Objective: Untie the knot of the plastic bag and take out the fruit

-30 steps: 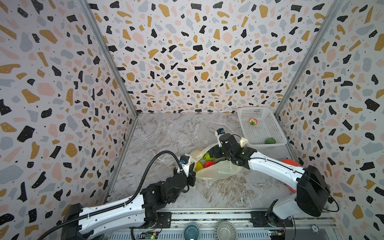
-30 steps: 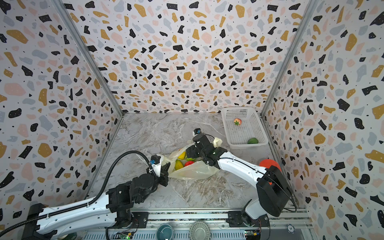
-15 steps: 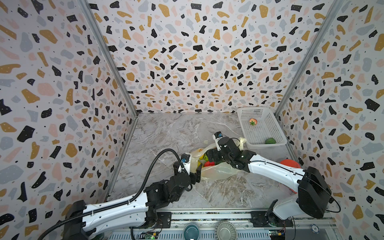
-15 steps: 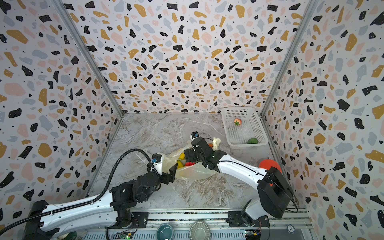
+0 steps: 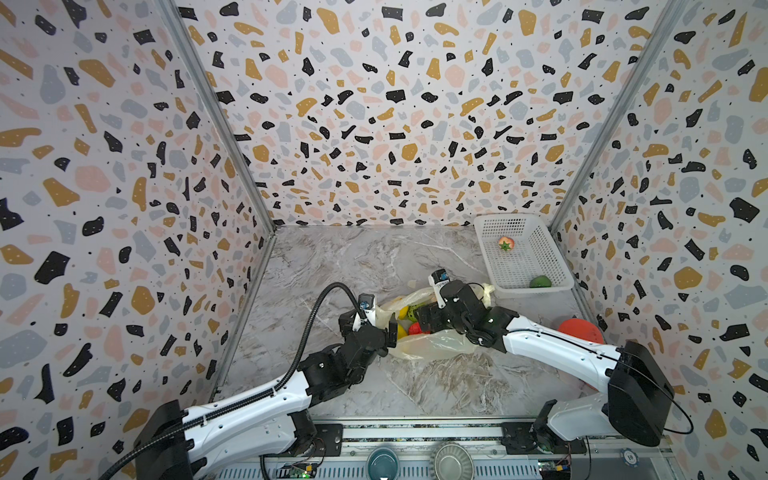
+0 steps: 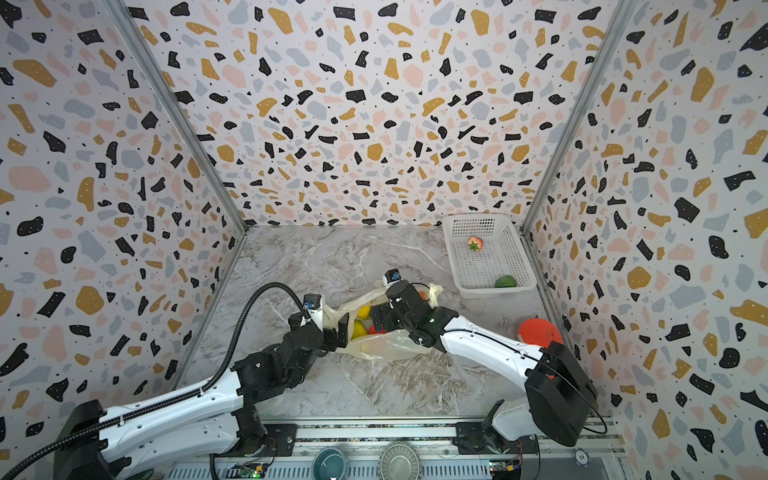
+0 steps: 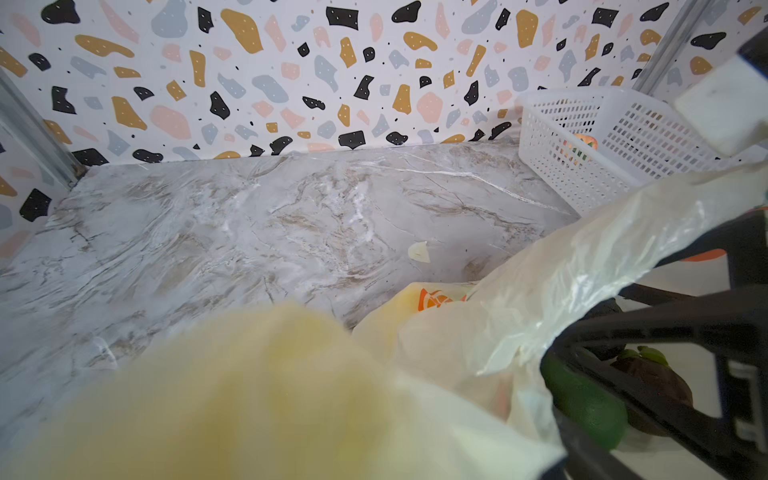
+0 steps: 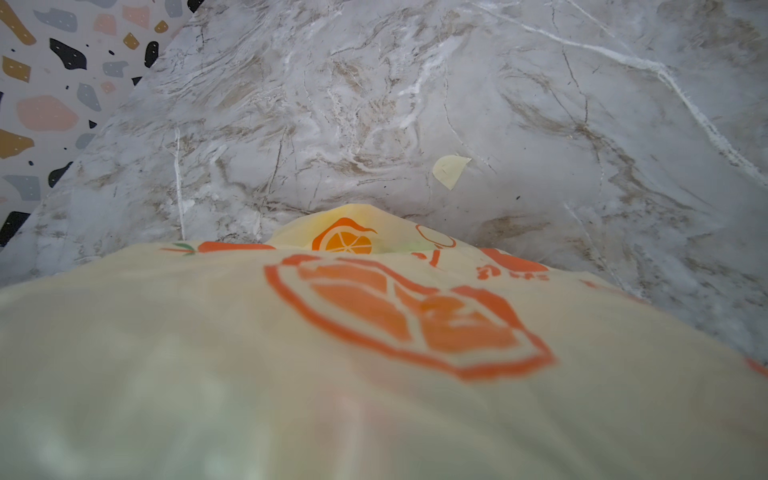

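left jaws wide at the plastic bag (image 5: 436, 345), right jaws wide inside it among fruit (image 5: 413, 329)

(a) left gripper (image 5: 370, 328): jaws clamped a second ago, now spread wide | (b) right gripper (image 5: 424, 316): shifted toward the front rail, deeper into the mouth of the thin translucent pale-yellow plastic bag (image 5: 436, 345)

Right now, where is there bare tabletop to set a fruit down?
Bare marble runs from the back wall to the plastic bag, left of the white basket; a smaller strip lies between bag and front rail. Crowded: the middle, where left gripper and right gripper work at the bag.
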### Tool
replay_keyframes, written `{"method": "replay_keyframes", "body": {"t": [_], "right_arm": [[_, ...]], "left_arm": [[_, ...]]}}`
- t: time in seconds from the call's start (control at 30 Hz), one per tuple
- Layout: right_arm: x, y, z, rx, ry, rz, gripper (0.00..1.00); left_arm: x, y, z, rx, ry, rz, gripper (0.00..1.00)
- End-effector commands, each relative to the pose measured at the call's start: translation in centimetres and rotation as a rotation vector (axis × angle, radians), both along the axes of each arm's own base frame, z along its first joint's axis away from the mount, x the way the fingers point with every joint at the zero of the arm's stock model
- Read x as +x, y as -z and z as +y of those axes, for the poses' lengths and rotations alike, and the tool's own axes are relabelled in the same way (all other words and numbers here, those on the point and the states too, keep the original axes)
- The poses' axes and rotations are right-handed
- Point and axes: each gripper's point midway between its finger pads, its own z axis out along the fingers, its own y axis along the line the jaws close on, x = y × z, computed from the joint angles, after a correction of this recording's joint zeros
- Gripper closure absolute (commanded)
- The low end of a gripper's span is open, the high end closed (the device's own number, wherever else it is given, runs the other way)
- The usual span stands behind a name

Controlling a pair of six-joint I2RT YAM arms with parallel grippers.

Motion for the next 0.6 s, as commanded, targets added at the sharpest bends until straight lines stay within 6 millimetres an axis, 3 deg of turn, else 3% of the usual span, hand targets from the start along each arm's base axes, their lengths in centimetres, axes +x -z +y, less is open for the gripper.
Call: {"method": "replay_keyframes", "body": {"t": [0.0, 0.17, 0.27, 0.5, 0.57], "right_arm": [[-0.2, -1.5, -0.2, 0.033, 0.013, -0.025, 0.05], [-0.1, -2.4, -0.4, 0.049, 0.020, -0.046, 0.05], [-0.3, -2.4, -0.6, 0.055, 0.021, -0.047, 0.05], [-0.8, -2.1, -1.2, 0.049, 0.023, -0.044, 0.05], [-0.8, -2.0, -1.3, 0.048, 0.025, -0.044, 0.05]], "left_arm": [[-0.1, -1.8, -3.5, -0.062, 0.180, -0.014, 0.00], [0.9, 0.4, -2.7, 0.011, 0.154, 0.056, 0.00], [1.9, 0.5, -1.9, 0.009, 0.122, 0.052, 0.08], [2.7, 1.3, -3.3, 0.044, 0.192, 0.083, 0.43], [2.9, 1.6, -3.4, 0.059, 0.193, 0.098, 0.62]]}}
